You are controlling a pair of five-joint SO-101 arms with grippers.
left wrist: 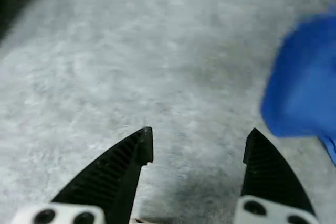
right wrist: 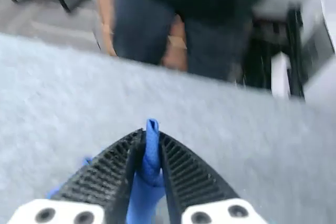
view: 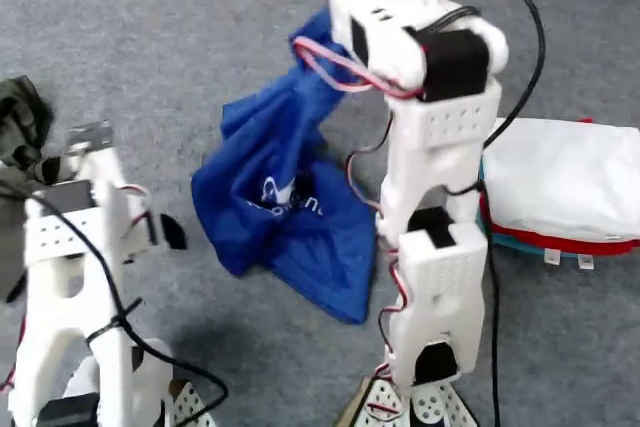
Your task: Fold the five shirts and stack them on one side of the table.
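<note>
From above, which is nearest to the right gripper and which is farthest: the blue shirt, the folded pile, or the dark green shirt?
1. The blue shirt, in the middle, pinched in the right gripper.
2. The folded pile, at the right side.
3. The dark green shirt, at the far left edge.

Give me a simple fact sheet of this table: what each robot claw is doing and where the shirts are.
table: grey, cloth-like surface
left gripper: open, over bare table, holding nothing
right gripper: shut on a fold of the blue shirt
blue shirt: unfolded, one end lifted, the rest bunched mid-table
folded stack: on the right arm's side, white on top, red and teal edges beneath
dark green shirt: crumpled at the table edge on the left arm's side
</note>
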